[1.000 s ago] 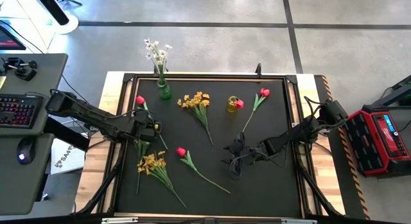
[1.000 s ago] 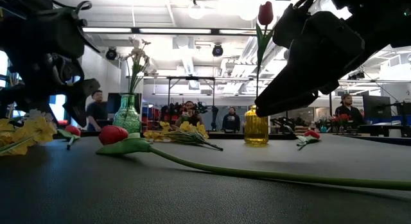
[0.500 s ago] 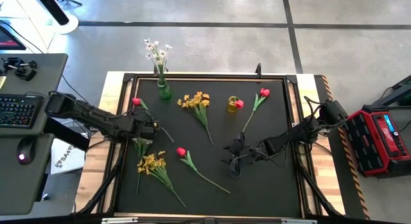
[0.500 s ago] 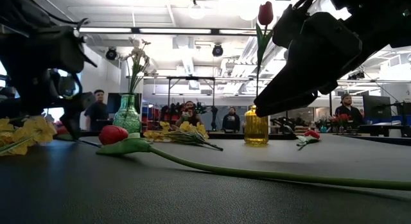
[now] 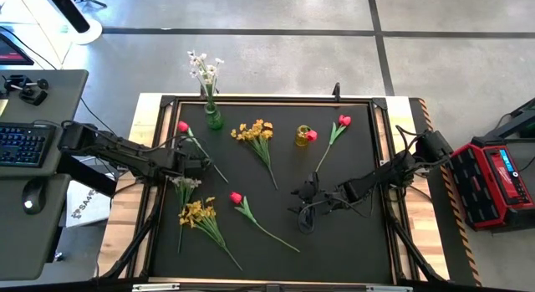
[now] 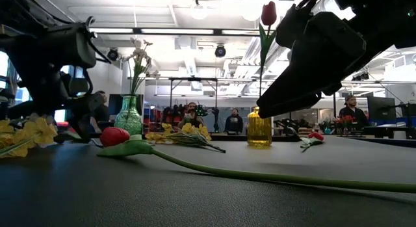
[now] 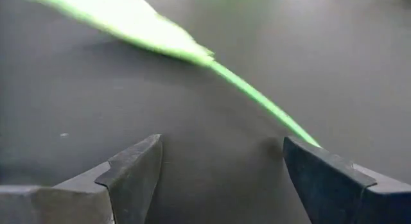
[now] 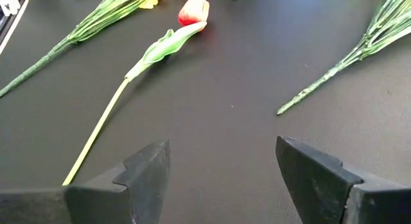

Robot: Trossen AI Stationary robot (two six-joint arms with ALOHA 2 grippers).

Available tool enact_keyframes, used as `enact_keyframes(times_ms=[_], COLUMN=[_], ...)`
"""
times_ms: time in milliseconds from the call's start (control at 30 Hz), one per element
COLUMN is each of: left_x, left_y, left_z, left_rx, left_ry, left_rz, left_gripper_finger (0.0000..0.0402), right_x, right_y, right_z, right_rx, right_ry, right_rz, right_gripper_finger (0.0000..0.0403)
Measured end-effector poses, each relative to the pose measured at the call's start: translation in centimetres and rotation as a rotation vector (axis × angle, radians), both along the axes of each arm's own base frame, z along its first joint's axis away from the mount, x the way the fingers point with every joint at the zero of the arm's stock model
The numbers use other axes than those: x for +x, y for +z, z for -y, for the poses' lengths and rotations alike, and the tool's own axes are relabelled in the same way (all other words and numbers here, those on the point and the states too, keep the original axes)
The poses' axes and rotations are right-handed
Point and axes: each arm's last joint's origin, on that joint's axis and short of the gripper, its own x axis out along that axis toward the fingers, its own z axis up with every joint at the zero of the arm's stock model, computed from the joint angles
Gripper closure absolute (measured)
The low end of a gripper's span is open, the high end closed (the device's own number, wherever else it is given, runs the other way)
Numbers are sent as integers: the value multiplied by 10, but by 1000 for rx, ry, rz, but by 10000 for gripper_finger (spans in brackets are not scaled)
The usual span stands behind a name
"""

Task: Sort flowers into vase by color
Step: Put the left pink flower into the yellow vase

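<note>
1. We see flowers strewn over the black mat (image 5: 351, 233): a yellow bunch (image 5: 201, 215) near the left front, a red tulip (image 5: 236, 197) lying mid-mat, another yellow bunch (image 5: 253, 131) further back, and a red tulip (image 5: 343, 121) beside the yellow vase (image 5: 302, 136).
2. Our left gripper (image 5: 203, 165) sits low at the mat's left side with its fingers (image 7: 131, 176) spread wide, a tulip stem (image 7: 257, 99) crossing the mat just ahead of them. That tulip's red head (image 5: 182, 127) lies near the green vase (image 5: 214, 118).
3. Our right gripper (image 5: 299, 194) waits mid-mat, fingers apart, gripping nothing.
4. Against a second ago, the left gripper has slid along the stem and that tulip has swung, its head a little nearer the back edge; the right arm hasn't budged.
5. The green vase holds a white sprig (image 5: 203, 68); the yellow vase holds a red tulip (image 6: 268, 13).
</note>
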Motion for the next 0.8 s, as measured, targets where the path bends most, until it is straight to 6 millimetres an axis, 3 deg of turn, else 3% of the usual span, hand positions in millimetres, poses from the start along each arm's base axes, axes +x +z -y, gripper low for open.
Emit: enact_keyframes(times_ms=[200,500,800], left_x=[13,10,11], left_y=[4,7,-7], left_z=[7,4,-12], left_rx=[-44,74,157], left_ry=[-169,76,189], left_rz=[78,195,104], left_gripper_finger=[92,92,119], right_x=[0,0,0], right_y=[0,0,0], right_z=[0,0,0], right_rx=[0,4,4], right_ry=[0,-2,-2], right_rz=[0,1,1], right_gripper_finger=[137,137,137])
